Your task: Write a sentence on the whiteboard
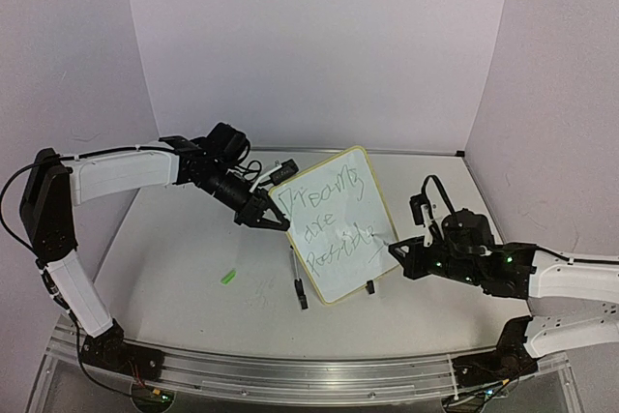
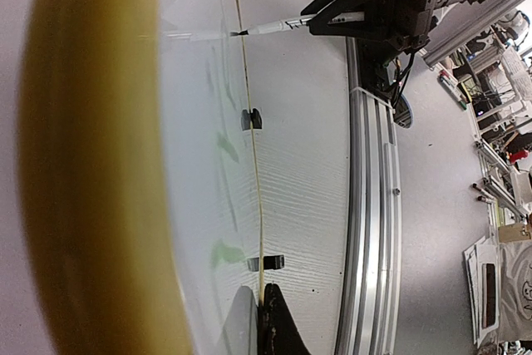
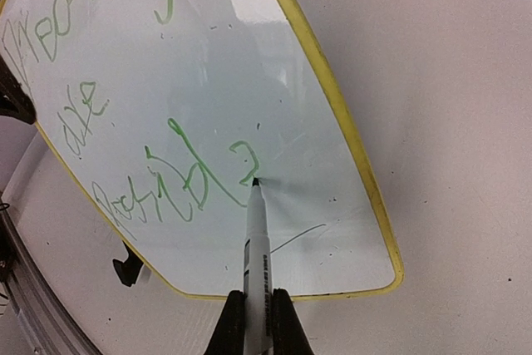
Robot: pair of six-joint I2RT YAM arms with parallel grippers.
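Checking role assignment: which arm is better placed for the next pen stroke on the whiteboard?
Right. The right hand grips the marker, tip on the whiteboard at the end of the sentence. The left hand is clamped on the board's edge, steadying it.

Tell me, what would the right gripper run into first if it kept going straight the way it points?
The small yellow-framed white whiteboard. The right gripper holds a white marker pen whose tip looks to touch it beside the green handwritten words, so the pen would press in first.
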